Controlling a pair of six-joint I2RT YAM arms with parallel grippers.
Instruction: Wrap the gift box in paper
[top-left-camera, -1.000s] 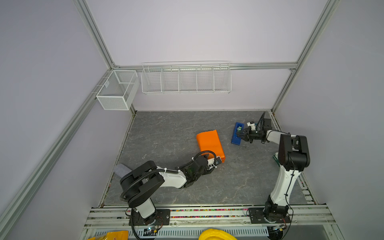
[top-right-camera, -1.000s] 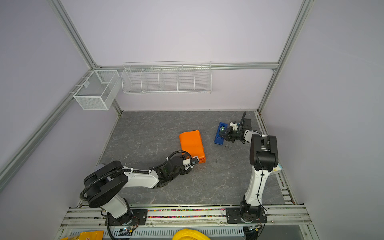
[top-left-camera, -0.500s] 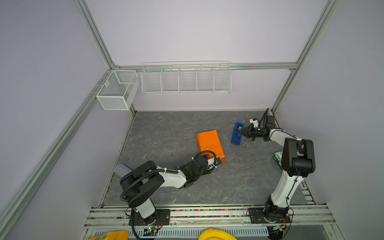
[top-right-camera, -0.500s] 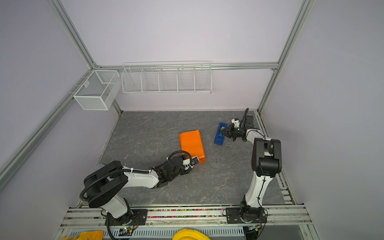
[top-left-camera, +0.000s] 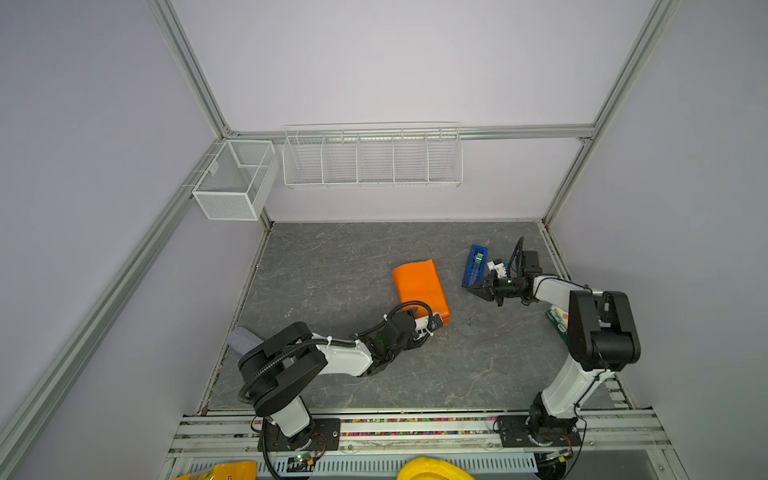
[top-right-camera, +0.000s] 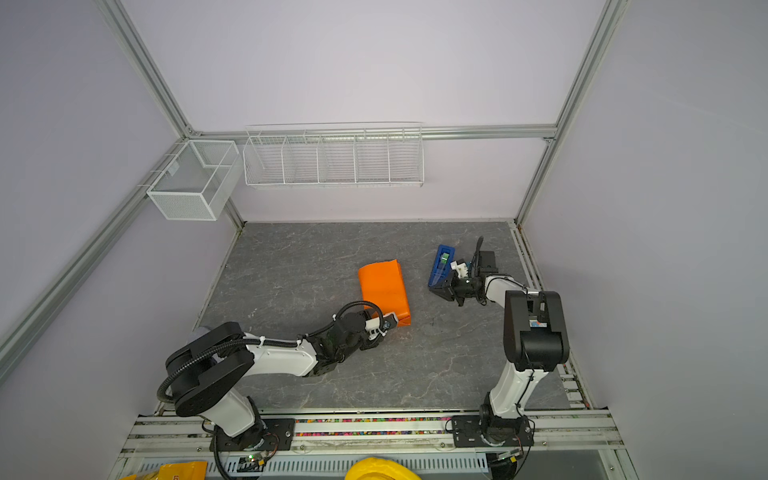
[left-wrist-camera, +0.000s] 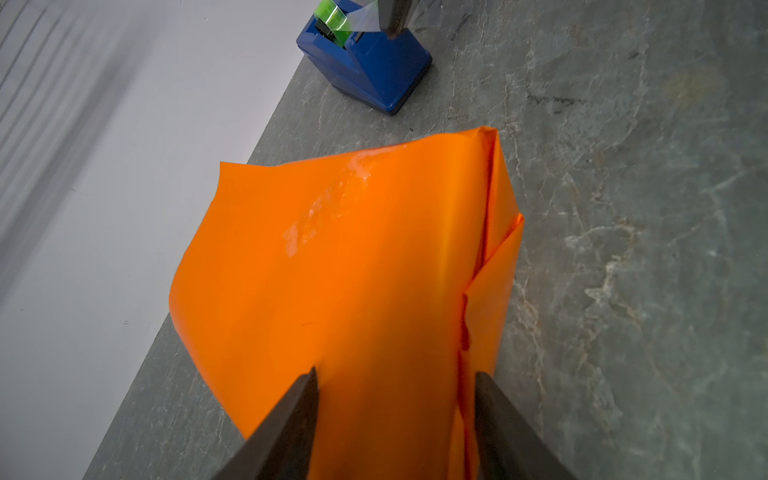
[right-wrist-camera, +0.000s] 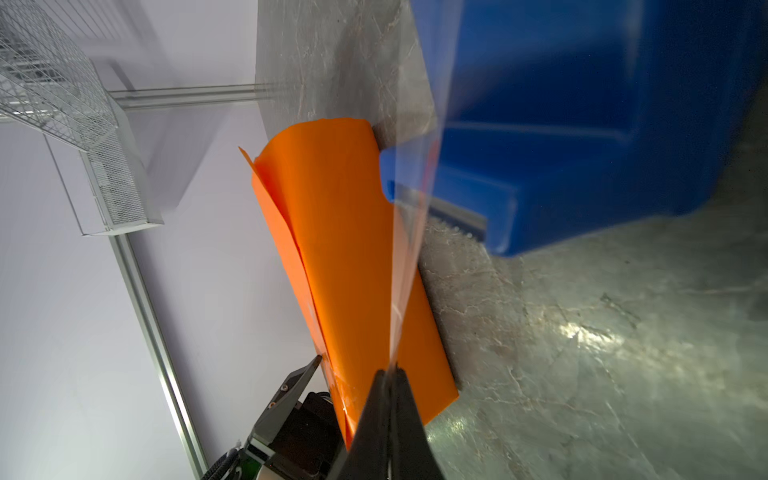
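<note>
Now the right gripper (right-wrist-camera: 390, 370) pinches clear tape (right-wrist-camera: 409, 216) drawn from the tape dispenser (top-left-camera: 473, 266). Beside it, the left gripper (left-wrist-camera: 395, 372) clamps the orange paper (top-left-camera: 419, 291), gift box presumably hidden inside. Pull taut, tear cleanly on the cutter (right-wrist-camera: 457, 222).

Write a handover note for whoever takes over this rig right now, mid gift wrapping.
Left gripper: jaws clamp the near end of the paper, which is folded into a bundle.
Right gripper: shut on a clear tape strip drawn from the blue tape dispenser, not yet cut.
Gift box: not visible, presumably inside the paper.
Done: paper folded round; a glossy patch on top looks like tape.
Left: tear off the strip, stick it down, close the open far end.
</note>
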